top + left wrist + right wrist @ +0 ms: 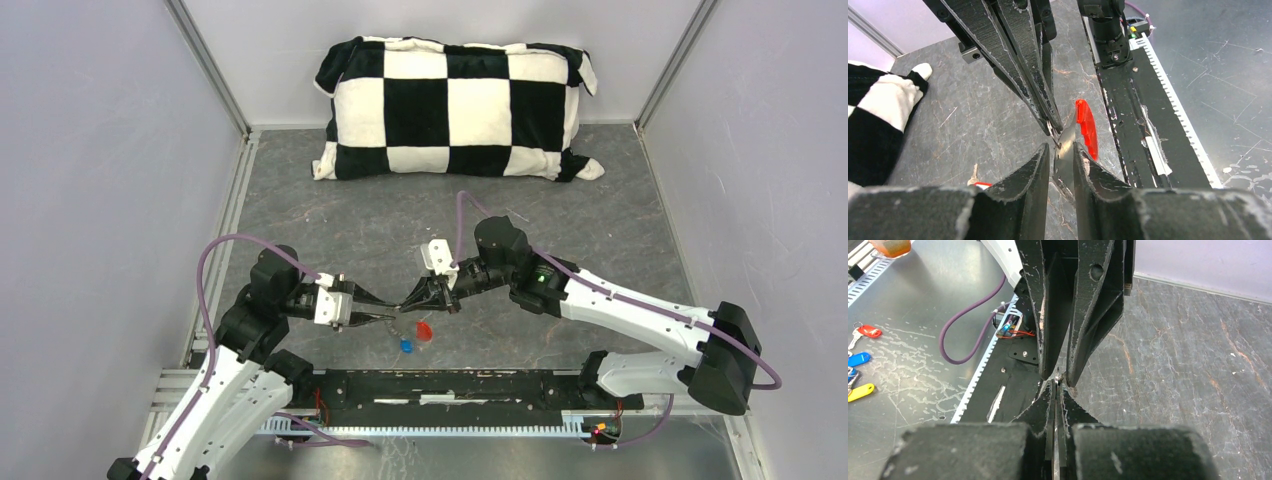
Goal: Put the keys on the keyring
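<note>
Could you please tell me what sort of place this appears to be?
Probably a robotics lab test cell: plain white panels on aluminium framing enclose a grey tabletop, with left arm and right arm bolted to a black rail.

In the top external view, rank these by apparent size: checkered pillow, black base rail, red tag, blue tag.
1. checkered pillow
2. black base rail
3. red tag
4. blue tag
</note>
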Available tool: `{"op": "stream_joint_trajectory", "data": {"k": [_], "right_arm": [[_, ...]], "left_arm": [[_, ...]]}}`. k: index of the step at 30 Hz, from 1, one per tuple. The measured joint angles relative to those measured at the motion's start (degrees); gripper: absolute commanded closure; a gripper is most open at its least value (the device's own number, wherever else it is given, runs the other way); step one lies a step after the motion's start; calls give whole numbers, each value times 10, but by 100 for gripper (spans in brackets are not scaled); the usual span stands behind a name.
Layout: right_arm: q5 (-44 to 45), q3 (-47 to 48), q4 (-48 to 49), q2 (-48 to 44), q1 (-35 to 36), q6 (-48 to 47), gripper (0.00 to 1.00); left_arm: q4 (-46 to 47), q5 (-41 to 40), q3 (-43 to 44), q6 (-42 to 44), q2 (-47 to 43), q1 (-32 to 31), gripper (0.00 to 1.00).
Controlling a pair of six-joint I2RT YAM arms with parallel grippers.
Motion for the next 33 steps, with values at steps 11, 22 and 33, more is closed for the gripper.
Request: {"op": "stream_joint_trajectory", "data": {"k": [11,22,33], "right_arm": [[-1,14,-14,9,0,-8,100],[2,15,-22,9,0,-18,77],[28,10,-9,-9,3,-27,61]], "left_arm": [[0,0,7,0,10,0,93],[-5,0,11,18,23,0,98],[-79,-31,12,247,2,0,98]]}}
